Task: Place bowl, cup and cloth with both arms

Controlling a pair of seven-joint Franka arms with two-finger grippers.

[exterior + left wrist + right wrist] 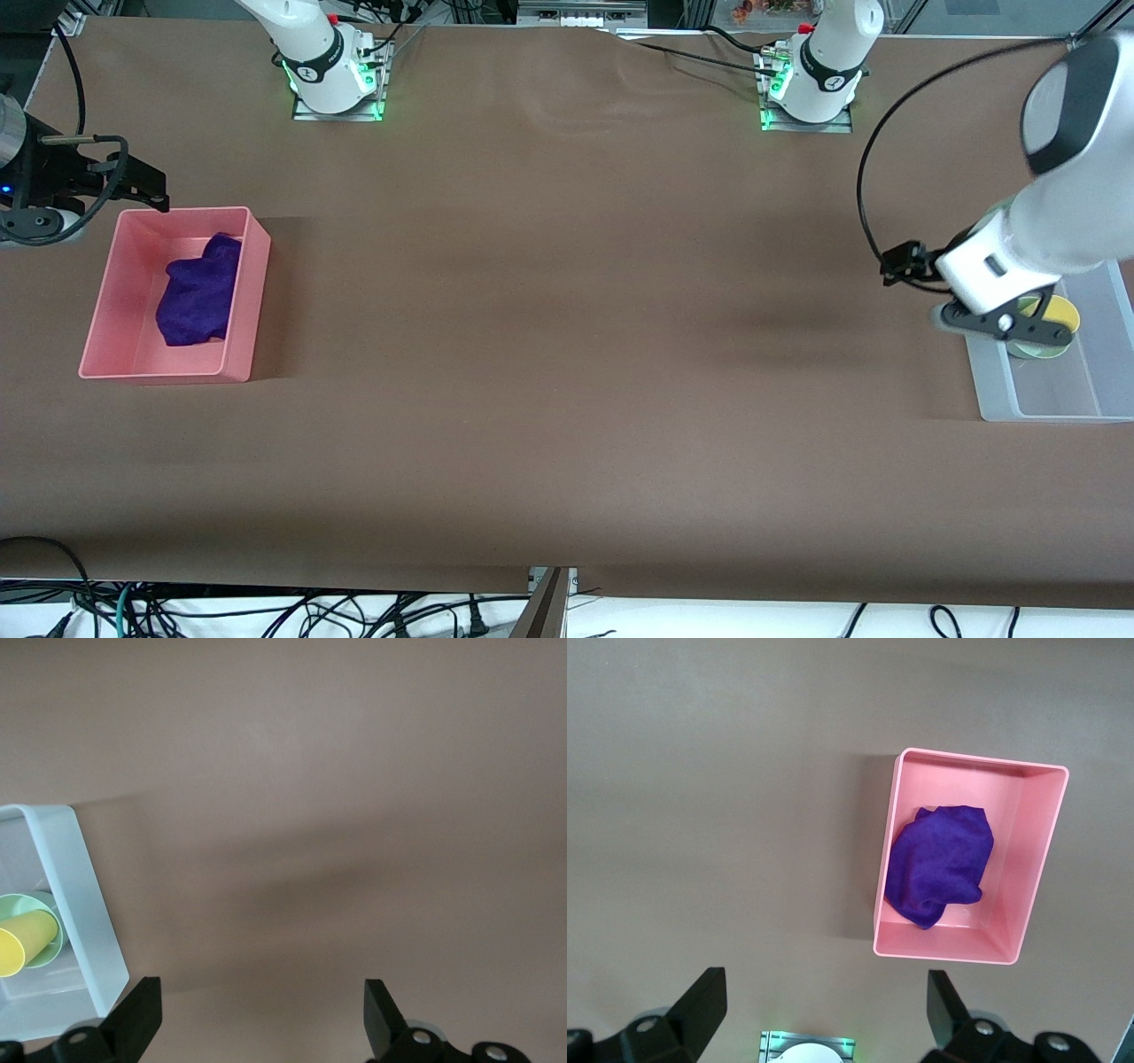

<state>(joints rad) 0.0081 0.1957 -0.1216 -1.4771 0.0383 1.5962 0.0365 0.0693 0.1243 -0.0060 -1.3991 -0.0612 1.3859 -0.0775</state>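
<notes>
The cloth lies crumpled in the pink bin; it looks soft and light, best pinched at a raised fold. The cup rests in the bowl, inside the clear bin. Both are probably light, stiff and slippery, best taken at the rim. The left gripper and right gripper are spread wide, holding nothing.

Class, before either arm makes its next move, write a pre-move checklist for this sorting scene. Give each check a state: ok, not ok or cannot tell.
1. Cloth lies inside the pink bin: ok.
2. Cup lies on its side in the bowl: ok.
3. Bowl sits inside the clear bin: ok.
4. Left gripper open and holding nothing, over bare table beside the clear bin: ok.
5. Right gripper open and holding nothing: ok.
6. Bowl resting flat on the bin floor: cannot tell.
</notes>
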